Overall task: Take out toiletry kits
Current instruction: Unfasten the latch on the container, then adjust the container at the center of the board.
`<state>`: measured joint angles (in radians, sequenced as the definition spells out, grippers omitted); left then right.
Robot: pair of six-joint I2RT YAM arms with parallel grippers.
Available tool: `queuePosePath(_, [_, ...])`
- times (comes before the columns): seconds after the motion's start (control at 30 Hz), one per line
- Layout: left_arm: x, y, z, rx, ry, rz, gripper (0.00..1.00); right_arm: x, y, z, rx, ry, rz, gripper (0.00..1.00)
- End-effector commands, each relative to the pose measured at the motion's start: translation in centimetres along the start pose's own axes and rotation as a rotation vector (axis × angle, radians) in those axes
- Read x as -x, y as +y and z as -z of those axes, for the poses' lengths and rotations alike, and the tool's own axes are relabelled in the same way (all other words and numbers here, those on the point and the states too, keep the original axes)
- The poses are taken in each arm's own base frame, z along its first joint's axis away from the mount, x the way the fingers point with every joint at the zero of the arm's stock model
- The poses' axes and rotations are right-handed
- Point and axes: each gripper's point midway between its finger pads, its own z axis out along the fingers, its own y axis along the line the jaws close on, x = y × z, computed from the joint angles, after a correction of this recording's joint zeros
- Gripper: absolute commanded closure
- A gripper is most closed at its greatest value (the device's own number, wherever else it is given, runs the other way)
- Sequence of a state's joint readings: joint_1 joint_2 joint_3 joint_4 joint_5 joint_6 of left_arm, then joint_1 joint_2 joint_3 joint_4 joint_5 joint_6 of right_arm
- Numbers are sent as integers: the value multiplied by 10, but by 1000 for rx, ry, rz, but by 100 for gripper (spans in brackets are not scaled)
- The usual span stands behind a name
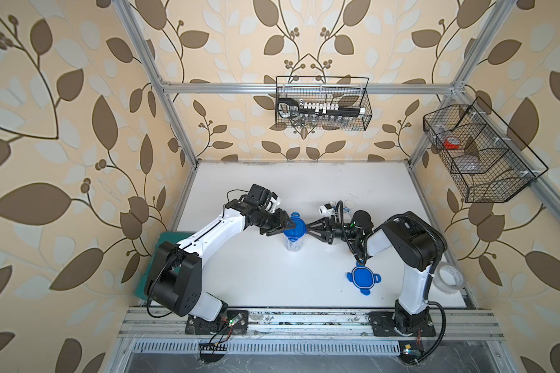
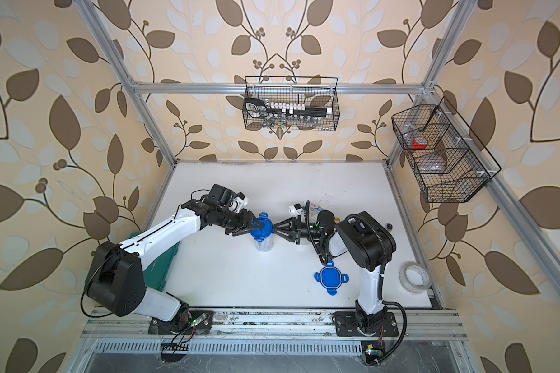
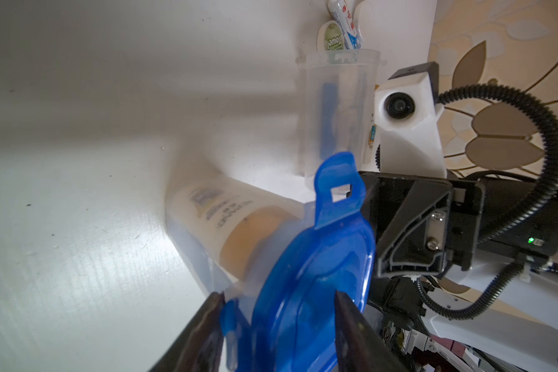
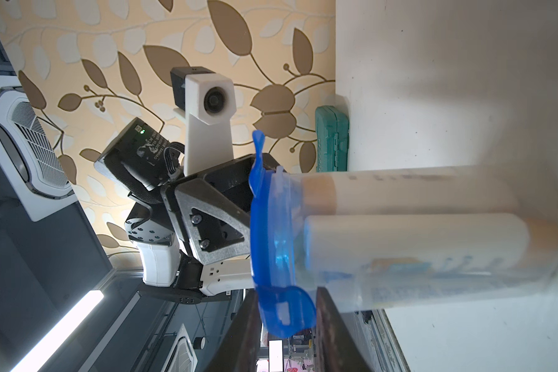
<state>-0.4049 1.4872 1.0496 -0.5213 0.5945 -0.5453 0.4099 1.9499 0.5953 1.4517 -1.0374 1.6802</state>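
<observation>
A clear jar (image 1: 293, 245) with a blue lid (image 1: 295, 230) stands mid-table. Inside it I see kit bottles, white with orange caps (image 4: 409, 193) (image 3: 226, 222). My left gripper (image 1: 289, 224) (image 3: 279, 322) is shut on the lid's left edge, with a folded tab against one finger. From the right, my right gripper (image 1: 307, 228) (image 4: 285, 319) is part open around another lid tab (image 4: 287, 309). A second jar (image 3: 335, 112), without a lid, lies on its side behind the right arm; a tube (image 3: 345, 22) and a round towel pack (image 3: 331, 37) lie outside its mouth, and something blue is in it.
A loose blue lid (image 1: 362, 277) lies near the right arm's base. A tape roll (image 1: 450, 277) sits at the right edge and a green case (image 1: 157, 255) at the left edge. Wire baskets hang on the back wall (image 1: 322, 103) and the right wall (image 1: 479, 151).
</observation>
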Motion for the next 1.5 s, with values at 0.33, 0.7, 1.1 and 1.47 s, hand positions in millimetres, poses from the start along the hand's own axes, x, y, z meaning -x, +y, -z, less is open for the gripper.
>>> queuePosePath(0.33, [-63,114,-15,438,160,166,49,-15,70,11,137,23,248,78])
queuePosePath(0.7, [-22,47,6,267,57,116,30,15,-9,42,-577,-191,287,58])
queuePosePath(1.1, [24,-27,36,106,-54,-43,22,-7,2,50,-1031,-220,555,50])
queuePosePath(1.47, [9,-5,15,150,67,-94,25,-19,-7,16,-1107,-139,630,47])
